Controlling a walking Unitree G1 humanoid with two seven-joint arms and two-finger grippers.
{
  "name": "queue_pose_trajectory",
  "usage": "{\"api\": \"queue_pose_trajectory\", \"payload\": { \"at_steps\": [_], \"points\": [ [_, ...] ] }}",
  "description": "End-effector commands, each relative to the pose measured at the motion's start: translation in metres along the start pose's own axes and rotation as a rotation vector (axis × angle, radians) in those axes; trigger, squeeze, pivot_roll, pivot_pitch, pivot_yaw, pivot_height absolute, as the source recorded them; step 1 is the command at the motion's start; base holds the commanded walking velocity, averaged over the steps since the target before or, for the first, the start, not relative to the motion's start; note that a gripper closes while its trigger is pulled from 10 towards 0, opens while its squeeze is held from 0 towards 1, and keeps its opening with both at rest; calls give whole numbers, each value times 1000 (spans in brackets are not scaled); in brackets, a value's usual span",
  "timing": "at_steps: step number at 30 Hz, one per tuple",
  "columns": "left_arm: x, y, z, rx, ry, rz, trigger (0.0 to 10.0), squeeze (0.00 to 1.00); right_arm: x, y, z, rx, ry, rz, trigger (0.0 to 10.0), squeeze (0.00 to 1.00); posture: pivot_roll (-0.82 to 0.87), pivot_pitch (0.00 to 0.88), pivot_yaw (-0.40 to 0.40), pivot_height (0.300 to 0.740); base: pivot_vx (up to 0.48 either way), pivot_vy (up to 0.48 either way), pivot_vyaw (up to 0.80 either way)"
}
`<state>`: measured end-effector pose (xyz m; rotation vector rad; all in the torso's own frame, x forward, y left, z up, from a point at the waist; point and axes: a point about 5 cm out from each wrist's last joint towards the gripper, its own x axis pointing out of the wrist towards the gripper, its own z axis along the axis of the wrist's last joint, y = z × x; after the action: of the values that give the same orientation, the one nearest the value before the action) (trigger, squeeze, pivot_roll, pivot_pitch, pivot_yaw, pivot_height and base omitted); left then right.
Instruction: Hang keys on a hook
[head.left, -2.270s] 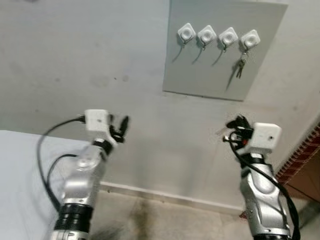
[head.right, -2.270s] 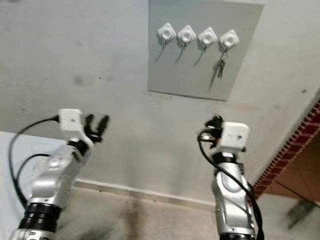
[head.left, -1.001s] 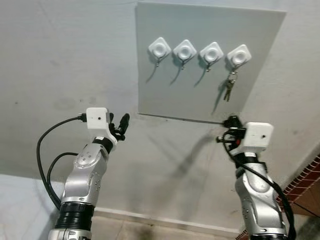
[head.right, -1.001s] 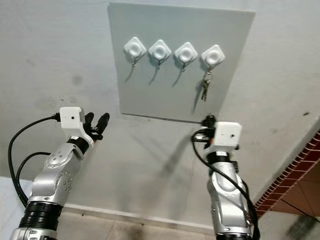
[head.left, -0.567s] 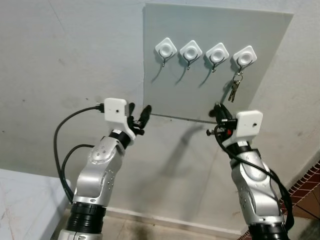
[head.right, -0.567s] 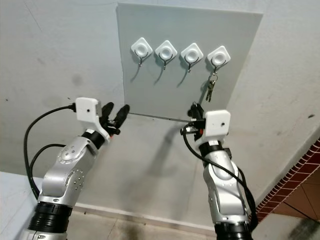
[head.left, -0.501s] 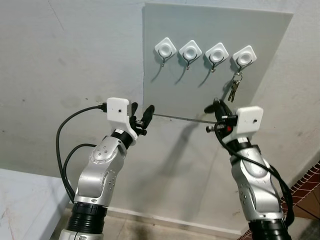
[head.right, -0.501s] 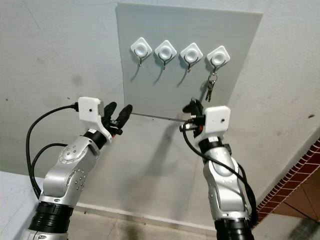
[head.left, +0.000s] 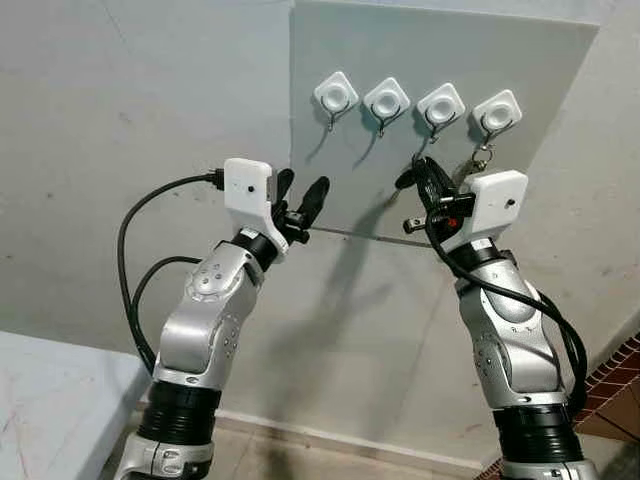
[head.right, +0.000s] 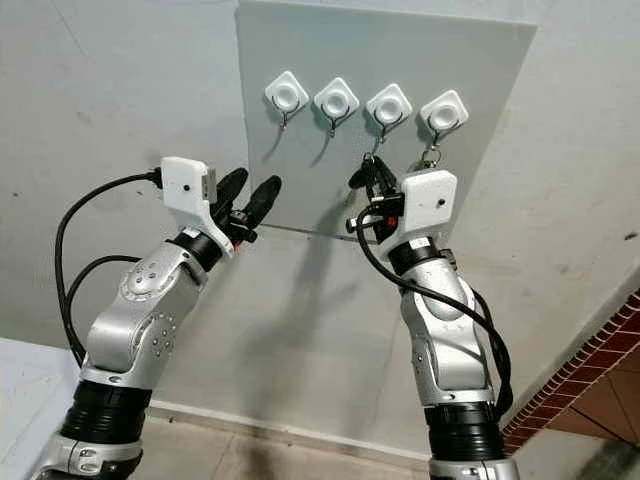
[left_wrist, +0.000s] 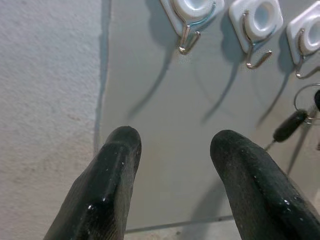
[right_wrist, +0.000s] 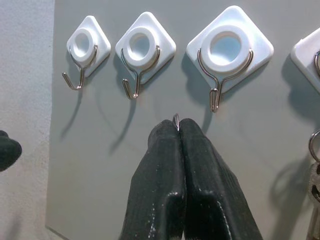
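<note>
A grey board (head.left: 560, 120) on the wall carries several white diamond-shaped hooks. My right gripper (right_wrist: 176, 131) is shut on a small metal key ring (right_wrist: 176, 119), whose top edge peeks out between the fingertips. The ring sits just below the third hook (right_wrist: 218, 95) from the left, apart from it. Another set of keys (head.right: 432, 157) hangs on the rightmost hook, partly hidden behind my right wrist camera. My left gripper (head.left: 300, 195) is open and empty, raised near the board's lower left corner, below the first hook (left_wrist: 186, 42).
The wall around the board is bare plaster. A white surface (head.left: 50, 400) lies at lower left and a red brick-patterned edge (head.left: 622, 362) at lower right. A black cable (head.left: 135, 270) loops off my left arm.
Both arms have risen toward the board. The right gripper moved up from the board's lower edge to just under the third hook, now covering the hanging keys.
</note>
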<state>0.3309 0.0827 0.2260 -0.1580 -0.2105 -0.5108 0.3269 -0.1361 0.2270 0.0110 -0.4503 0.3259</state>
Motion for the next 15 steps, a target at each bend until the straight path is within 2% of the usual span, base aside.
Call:
{"api": "queue_pose_trajectory", "payload": {
  "at_steps": [1,15],
  "points": [
    [2,-9,6,5,-14,-47,10000,0,4,-2,10,-2,-43,-1,10000,0,22,0,-38,740,0,0,0],
    [1,-20,6,18,-13,-119,10000,0,4,-4,17,57,-93,-5,10000,0,21,0,-30,740,0,0,0]
  ]
}}
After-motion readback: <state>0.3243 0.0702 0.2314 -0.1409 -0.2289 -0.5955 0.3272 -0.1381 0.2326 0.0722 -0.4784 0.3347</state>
